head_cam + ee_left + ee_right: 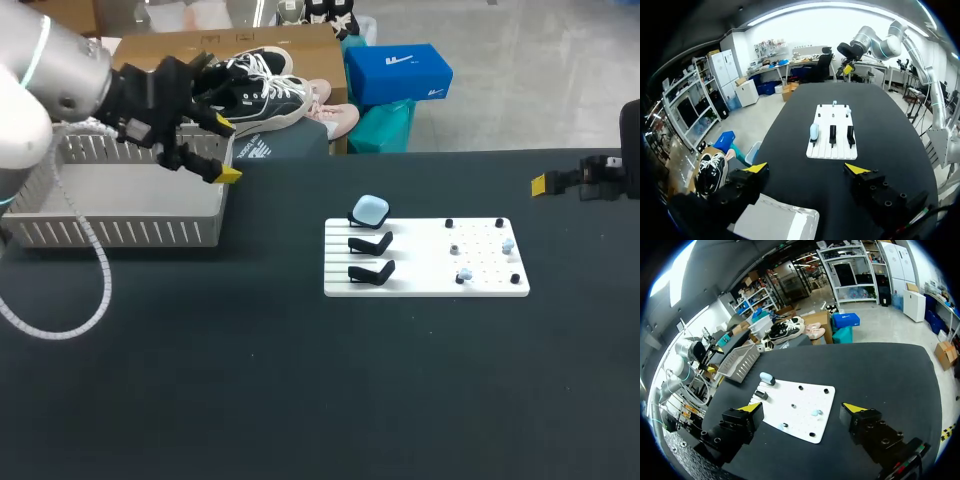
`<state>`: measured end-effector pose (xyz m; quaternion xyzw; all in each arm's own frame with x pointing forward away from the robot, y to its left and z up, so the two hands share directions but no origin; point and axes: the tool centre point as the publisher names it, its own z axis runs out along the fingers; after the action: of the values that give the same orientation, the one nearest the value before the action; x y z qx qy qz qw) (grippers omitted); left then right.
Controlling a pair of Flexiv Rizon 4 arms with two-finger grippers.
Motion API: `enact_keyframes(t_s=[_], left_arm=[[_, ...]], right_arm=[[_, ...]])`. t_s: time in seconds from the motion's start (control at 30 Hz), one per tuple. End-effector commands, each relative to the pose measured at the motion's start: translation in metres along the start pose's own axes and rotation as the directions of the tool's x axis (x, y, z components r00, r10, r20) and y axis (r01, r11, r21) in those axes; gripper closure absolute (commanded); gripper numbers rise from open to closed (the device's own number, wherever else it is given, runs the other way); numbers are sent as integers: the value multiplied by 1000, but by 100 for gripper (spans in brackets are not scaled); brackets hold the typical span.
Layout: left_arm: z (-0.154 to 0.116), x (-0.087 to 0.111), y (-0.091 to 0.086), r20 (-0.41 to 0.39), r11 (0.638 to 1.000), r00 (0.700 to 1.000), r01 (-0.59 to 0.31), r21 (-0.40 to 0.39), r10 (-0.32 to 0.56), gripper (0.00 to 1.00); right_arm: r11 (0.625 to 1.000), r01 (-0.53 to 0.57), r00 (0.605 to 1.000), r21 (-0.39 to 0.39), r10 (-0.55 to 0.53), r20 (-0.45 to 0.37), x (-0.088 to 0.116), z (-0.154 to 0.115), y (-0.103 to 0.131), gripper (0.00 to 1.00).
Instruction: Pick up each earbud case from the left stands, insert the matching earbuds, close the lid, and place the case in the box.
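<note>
Your left pincer [226, 150]: spread wide, empty, upper left by white slatted plastic box [120, 235] | right pincer [801, 407]: spread wide, empty.

A pale blue, rounded earbud case [370, 210], lid shut, sits on the farthest of three black stands [371, 243] at a white board's [420, 285] left. Small pale blue earbuds [464, 274] lie on its right half; the white slatted box [120, 233] stands far left.

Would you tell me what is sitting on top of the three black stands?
A pale blue earbud case rests on the far stand; the other two stands are bare. Its closed lid hides its contents.
</note>
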<state>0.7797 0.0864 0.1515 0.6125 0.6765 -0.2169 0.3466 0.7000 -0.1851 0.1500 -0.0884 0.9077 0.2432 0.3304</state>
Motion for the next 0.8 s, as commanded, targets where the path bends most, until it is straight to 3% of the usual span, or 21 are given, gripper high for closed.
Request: enact_keyframes(t_s=[0.03,0.57,0.8], left_arm=[[30,1,12,3,995,1000,-12,98,12,0],[115,-7,15,52,995,998,-51,90,47,0],[137,-12,18,78,993,996,-58,106,50,0]], right_arm=[[1000,0,1000,0,0,0,0,0,0,0],[1000,0,1000,0,0,0,0,0,0,0],[1000,0,1000,0,0,0,0,0,0,0]])
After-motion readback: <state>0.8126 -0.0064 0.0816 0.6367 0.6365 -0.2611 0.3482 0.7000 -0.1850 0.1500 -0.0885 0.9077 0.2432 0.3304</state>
